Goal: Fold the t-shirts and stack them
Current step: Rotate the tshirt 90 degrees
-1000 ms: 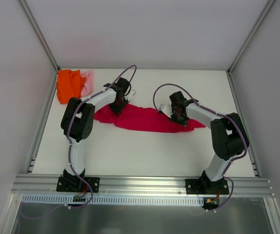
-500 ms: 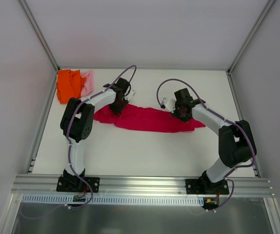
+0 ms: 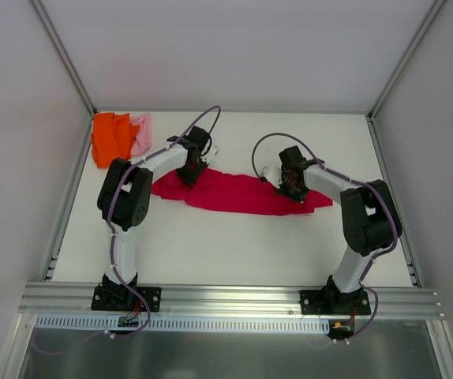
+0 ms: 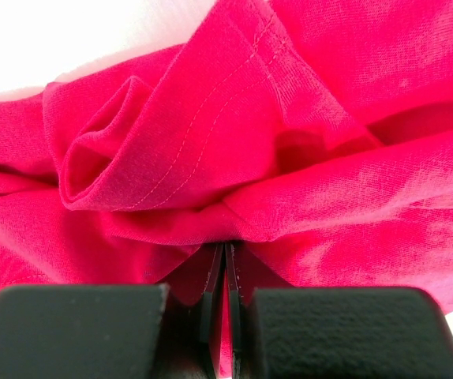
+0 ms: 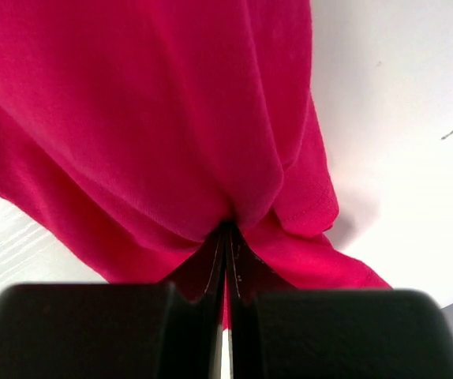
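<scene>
You've got L gripper [image 4: 224, 251] and R gripper [image 5: 228, 237] both pinched tight on red shirt [image 3: 234, 194]; orange shirt [image 3: 110, 139] lies at 10 o'clock.

Legible text, all views: none.
Red shirt [image 3: 238, 194]: plain cloth at and just beyond both pairs of jaws; no print, tag or number can be read.
Orange shirt [image 3: 110, 139]: well apart from the jaws; no lettering can be read.
Pink shirt [image 3: 142, 133]: too little shows to tell.
Table [image 3: 211, 245]: no sign or brand can be read.
</scene>
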